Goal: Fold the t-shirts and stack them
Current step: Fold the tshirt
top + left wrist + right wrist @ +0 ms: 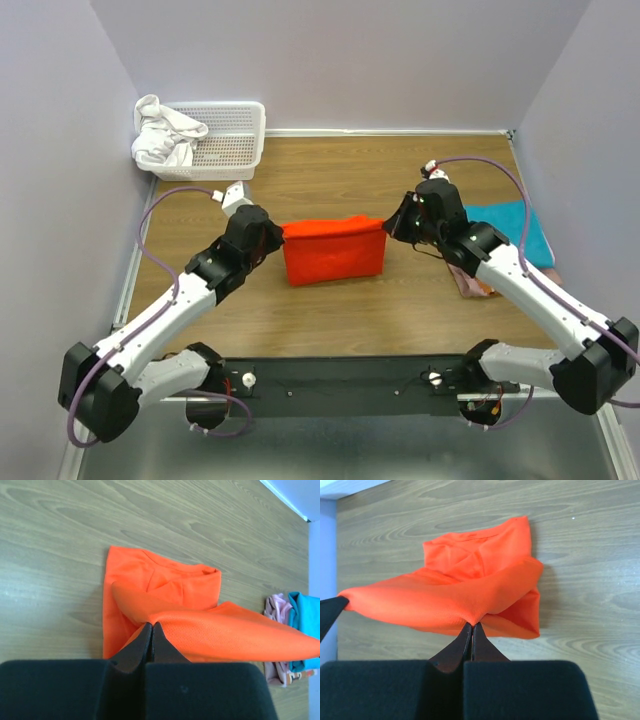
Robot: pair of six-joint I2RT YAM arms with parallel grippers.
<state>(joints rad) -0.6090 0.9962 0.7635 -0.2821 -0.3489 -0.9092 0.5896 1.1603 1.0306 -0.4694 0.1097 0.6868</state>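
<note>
- While the orange t-shirt point(335, 252) sags mid-frame, we pinch its left edge with our left gripper point(151, 626) — clenched on cloth.
- Our right gripper point(471, 626) grasps its right edge likewise.

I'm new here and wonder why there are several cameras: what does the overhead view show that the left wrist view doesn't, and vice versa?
Only overhead: both whole arms, the right gripper, and a white basket with white cloth draped over its rim in the far left corner. Only left wrist: the left gripper close up, jaws shut on a lifted edge of the orange t-shirt. Both: that t-shirt, the teal shirt and pink shirt at the right, the wooden table.
</note>
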